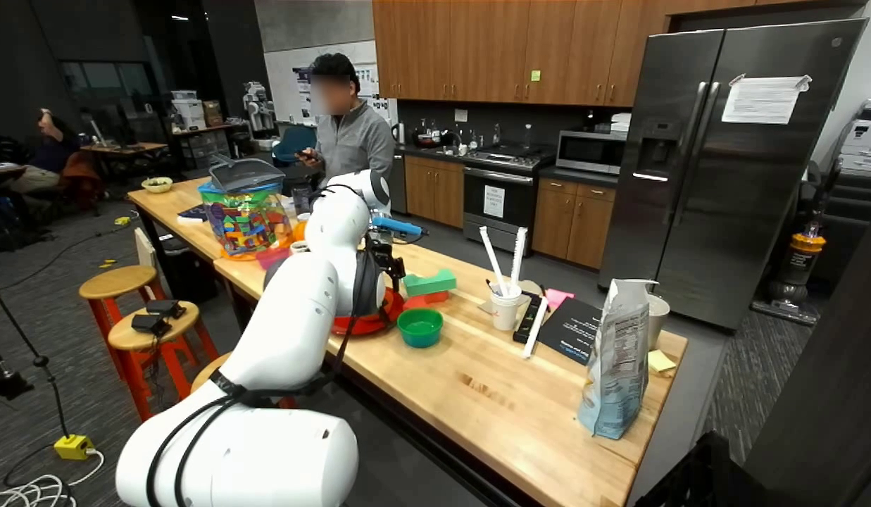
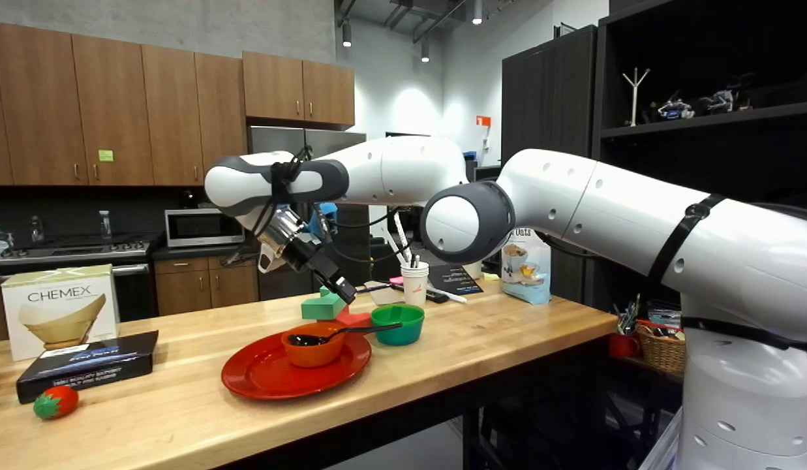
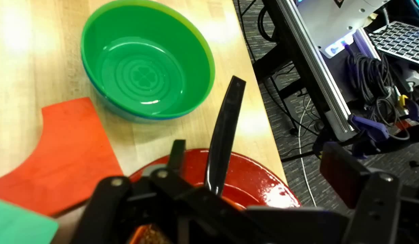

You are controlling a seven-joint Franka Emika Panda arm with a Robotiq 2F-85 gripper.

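My gripper hangs tilted over the table, its fingers wide apart in the wrist view with nothing held. Below it, an orange bowl sits on a red plate. A black spoon rests across that bowl, handle sticking out past the rim. In the wrist view the spoon's handle shows between the fingers, lower down and apart from them; its head is hidden by the gripper. Beside the plate stands a green bowl with nothing in it. A red block and a green block lie close by.
A paper cup with white sticks, a black booklet and an oats bag stand farther along the table. Elsewhere are a Chemex box, a black box, a toy strawberry and a person.
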